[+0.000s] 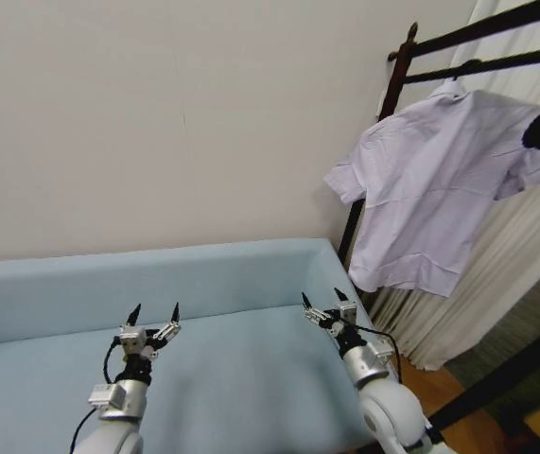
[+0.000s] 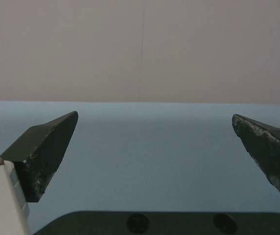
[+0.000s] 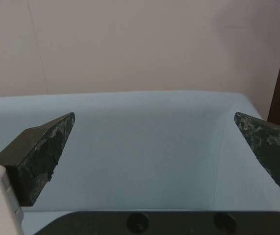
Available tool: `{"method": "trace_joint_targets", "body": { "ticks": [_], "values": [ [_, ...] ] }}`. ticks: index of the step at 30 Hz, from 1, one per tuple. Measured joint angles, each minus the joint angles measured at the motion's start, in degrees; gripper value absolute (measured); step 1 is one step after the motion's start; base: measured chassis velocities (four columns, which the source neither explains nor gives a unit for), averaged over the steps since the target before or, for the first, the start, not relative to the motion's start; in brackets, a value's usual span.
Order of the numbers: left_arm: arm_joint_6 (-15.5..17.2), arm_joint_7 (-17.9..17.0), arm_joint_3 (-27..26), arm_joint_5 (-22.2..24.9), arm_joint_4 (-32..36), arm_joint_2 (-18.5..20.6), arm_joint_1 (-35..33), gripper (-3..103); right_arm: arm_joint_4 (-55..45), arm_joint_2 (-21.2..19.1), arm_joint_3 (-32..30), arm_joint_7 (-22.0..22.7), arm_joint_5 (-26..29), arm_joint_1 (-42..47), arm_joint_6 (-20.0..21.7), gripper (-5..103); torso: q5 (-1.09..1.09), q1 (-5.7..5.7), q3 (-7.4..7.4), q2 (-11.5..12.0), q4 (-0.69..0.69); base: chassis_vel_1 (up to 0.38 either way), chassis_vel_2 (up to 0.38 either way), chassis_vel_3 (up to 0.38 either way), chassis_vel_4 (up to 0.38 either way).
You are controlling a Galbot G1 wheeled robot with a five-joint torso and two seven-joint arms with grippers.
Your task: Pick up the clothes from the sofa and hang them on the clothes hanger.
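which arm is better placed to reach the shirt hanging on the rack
Right, probably. The right gripper hovers open over the end of the sofa nearest the clothes rack, with the lilac shirt hanging just beyond it. The left gripper, also open, is over the sofa farther from the rack.

We seem to be in a home, likely a living room. A pale blue sofa stands against a plain cream wall. Beside it a dark wooden clothes rack carries a lilac shirt, with pleated curtains behind and wooden flooring below.
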State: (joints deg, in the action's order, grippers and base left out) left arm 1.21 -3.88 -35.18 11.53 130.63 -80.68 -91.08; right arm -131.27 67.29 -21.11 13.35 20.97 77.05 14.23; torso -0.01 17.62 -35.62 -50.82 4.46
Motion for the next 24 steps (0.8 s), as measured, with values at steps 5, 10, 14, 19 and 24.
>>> {"method": "trace_joint_targets", "body": {
  "ticks": [5,10,14,19,24],
  "values": [
    [1.44,0.12,1.90,-2.93,0.91,-0.64,-1.81,100,-5.59,3.17,-3.72,1.33,-0.30,4.67,6.11,100,0.00,0.00,0.00,0.00,0.03,0.000,0.000,0.000,0.000],
    [-3.62,7.59,-2.09,-0.53,-0.97,-0.63,-2.49,100,-4.45,4.33,-8.17,-9.71,1.94,7.21,1.66,100,0.00,0.00,0.00,0.00,0.00,0.000,0.000,0.000,0.000],
    [-7.57,13.17,-6.88,3.52,-3.30,-0.43,-1.51,100,-1.14,2.58,-9.17,-16.27,3.24,7.17,-3.71,100,0.01,0.01,-0.01,0.00,0.01,0.000,0.000,0.000,0.000],
    [-7.47,14.72,-13.40,8.77,-4.23,-0.44,-1.48,100,0.08,1.26,-9.14,-15.43,3.16,6.01,-4.65,100,0.01,0.02,-0.01,0.01,0.01,0.000,0.000,0.000,0.000],
    [-7.35,12.63,-16.27,8.52,-4.43,-1.54,-2.34,100,0.35,0.81,-8.05,-9.65,2.43,3.50,-0.60,100,0.00,0.01,-0.01,0.01,-0.01,0.000,0.000,0.000,0.000]
  ]
}}
